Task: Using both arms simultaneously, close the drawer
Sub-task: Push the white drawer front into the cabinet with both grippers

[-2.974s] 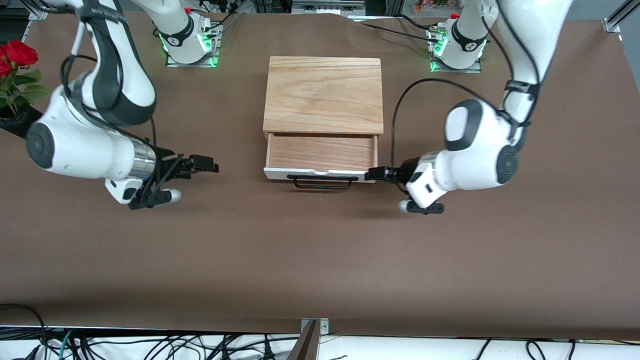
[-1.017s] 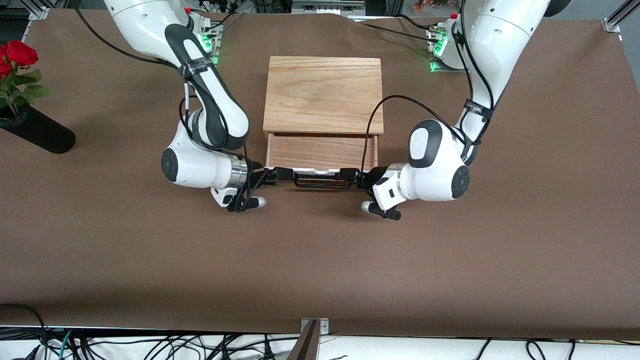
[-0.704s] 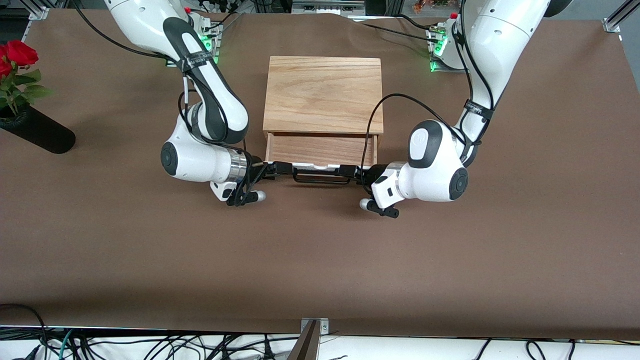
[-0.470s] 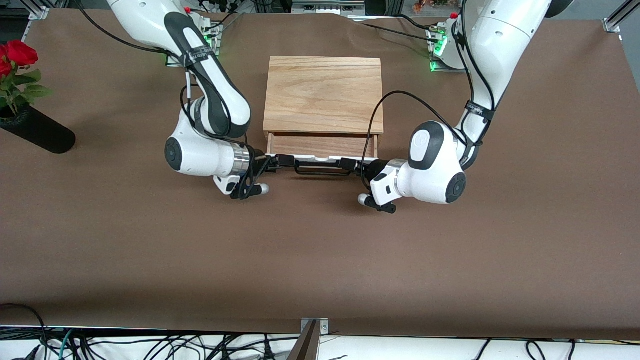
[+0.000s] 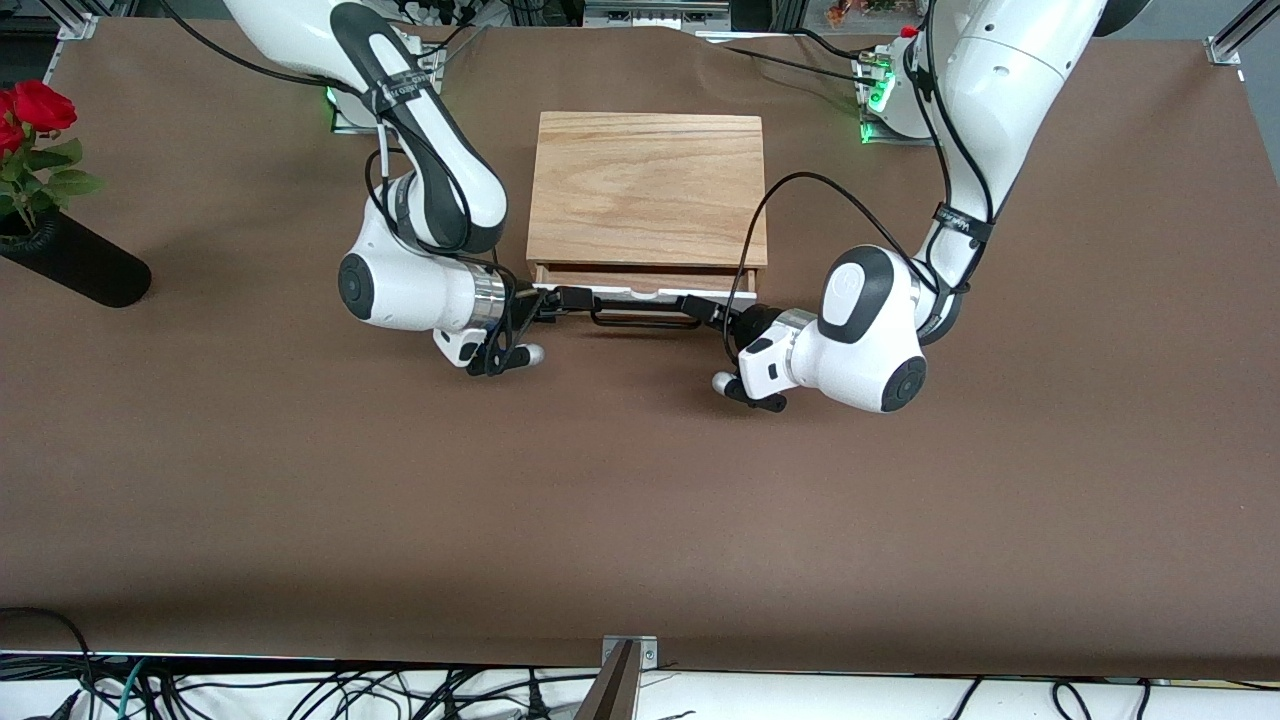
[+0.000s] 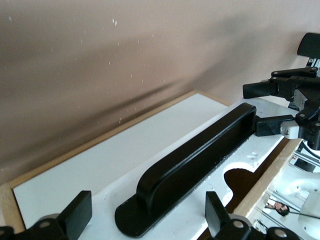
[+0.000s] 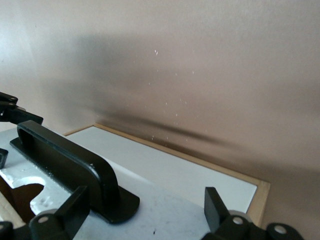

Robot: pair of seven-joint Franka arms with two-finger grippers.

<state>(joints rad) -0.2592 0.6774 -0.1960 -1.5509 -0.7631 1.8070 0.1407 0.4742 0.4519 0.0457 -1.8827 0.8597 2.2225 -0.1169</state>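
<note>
The drawer [image 5: 640, 292] sticks out of the oak box [image 5: 648, 190] by only a narrow strip. Its white front panel and black bar handle [image 5: 645, 318] face the front camera. My right gripper [image 5: 570, 297] is open, at the panel's end toward the right arm, beside the handle's foot. My left gripper [image 5: 702, 308] is open at the panel's other end. In the left wrist view my left gripper [image 6: 146, 220] straddles the handle [image 6: 195, 155] on the panel [image 6: 100, 170]. In the right wrist view my right gripper [image 7: 145, 210] straddles the handle's foot [image 7: 117, 202] on the panel [image 7: 190, 175].
A black vase [image 5: 75, 265] with red roses lies at the right arm's end of the table. The brown table [image 5: 640, 500] stretches toward the front camera. Cables hang along its near edge.
Both grippers came in to the drawer front's two ends, then moved toward the box with it. The drawer slid in from about half open to a narrow strip.
</note>
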